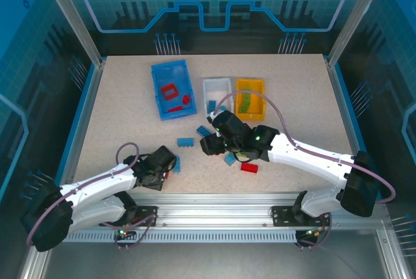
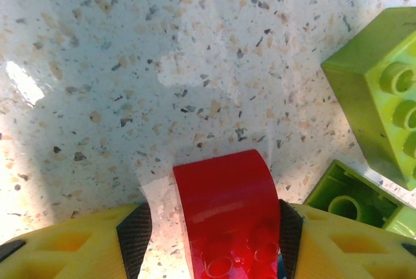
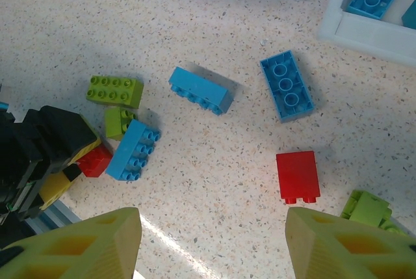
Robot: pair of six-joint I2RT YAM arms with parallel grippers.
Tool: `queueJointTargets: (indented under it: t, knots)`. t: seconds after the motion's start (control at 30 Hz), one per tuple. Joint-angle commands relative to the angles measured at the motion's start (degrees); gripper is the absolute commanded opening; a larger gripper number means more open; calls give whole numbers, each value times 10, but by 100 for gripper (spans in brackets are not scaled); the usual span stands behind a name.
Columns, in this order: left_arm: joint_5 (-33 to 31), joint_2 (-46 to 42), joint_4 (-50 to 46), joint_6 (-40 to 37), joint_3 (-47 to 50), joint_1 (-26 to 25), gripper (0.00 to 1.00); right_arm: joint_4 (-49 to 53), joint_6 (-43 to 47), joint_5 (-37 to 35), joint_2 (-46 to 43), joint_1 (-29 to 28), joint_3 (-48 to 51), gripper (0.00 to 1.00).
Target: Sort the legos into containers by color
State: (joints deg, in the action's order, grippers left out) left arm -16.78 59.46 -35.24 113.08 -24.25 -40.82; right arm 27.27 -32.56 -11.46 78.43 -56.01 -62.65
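The left gripper (image 2: 211, 240) sits low at the near left of the tabletop (image 2: 195, 64), its fingers (image 2: 133, 237) closing around a red lego (image 2: 224, 217), probably bound for the blue bin (image 1: 173, 89) holding reds. The right gripper (image 3: 211, 243) hovers over scattered bricks, fingers apart, empty.

Bare table left of the blue bin (image 1: 173, 90) — bricks (image 3: 201, 90) clutter the front middle.
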Motion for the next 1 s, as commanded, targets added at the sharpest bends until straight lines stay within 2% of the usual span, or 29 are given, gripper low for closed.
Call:
queueJointTargets:
  t: [0.0,0.1,0.37,0.5,0.57,0.6,0.7,0.77,0.97]
  knots:
    - [18,18,38,-4,17,9,57,-26,4,17,-5,-15,10,62]
    - [15,24,44,-12,11,14,55,-39,4,32,-8,-15,19,62]
    - [25,66,69,-24,-5,19,40,-39,-2,28,-10,-15,22,61]
    - [25,61,69,-29,-6,18,30,-42,-2,34,-12,-15,24,60]
    - [12,35,48,-43,-12,18,20,-53,6,42,-19,-16,30,60]
    - [2,18,34,-52,-17,18,18,-60,11,48,-25,-17,35,60]
    - [-28,-33,-3,-141,-60,33,18,-93,23,65,-54,-17,51,60]
    - [-10,-32,-13,-246,-113,68,17,-108,31,72,-66,-14,52,61]
    - [49,96,-51,-507,-331,162,16,-131,32,86,-56,15,15,62]
